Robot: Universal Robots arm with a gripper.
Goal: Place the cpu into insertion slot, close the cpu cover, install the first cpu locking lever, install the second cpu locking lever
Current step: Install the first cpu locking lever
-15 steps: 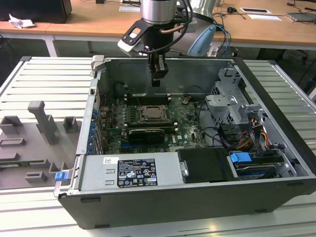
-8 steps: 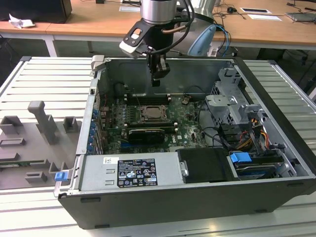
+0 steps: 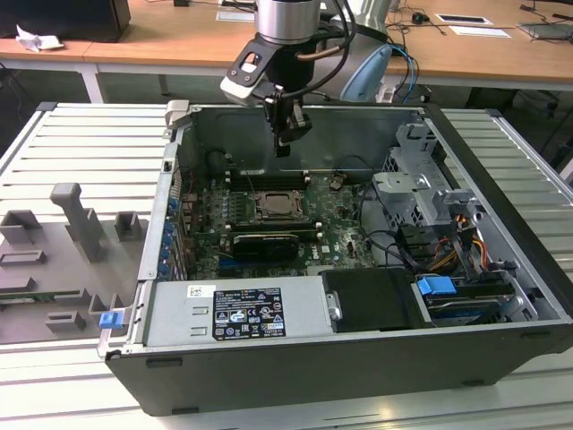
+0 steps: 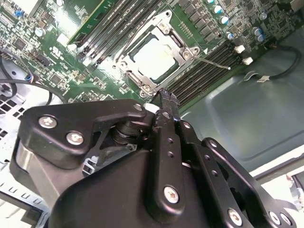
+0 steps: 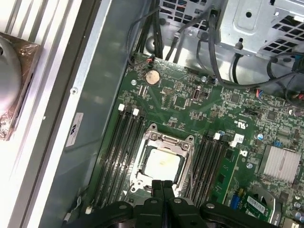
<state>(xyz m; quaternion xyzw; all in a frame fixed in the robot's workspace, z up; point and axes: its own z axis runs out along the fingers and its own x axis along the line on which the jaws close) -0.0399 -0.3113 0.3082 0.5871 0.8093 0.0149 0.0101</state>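
The cpu (image 4: 154, 57) (image 5: 161, 166) lies pale and flat in the insertion slot (image 3: 273, 208) on the green board. The silvery cpu cover (image 4: 169, 23) (image 5: 167, 140) lies down around it, with the chip showing through its window. A thin wire lever (image 4: 212, 62) juts out from one corner of the socket over the memory slots. My gripper (image 3: 285, 143) (image 5: 162, 186) (image 4: 164, 94) hangs above the socket near one of its edges. Its black fingers are shut together with nothing between them.
The open computer case (image 3: 501, 179) stands on a slatted metal table. Long black memory slots (image 5: 121, 142) flank the socket. A black expansion card (image 3: 264, 242) lies beside it, the drive cage and cables (image 3: 421, 188) fill the exterior view's right, and a power supply (image 3: 242, 309) sits in front.
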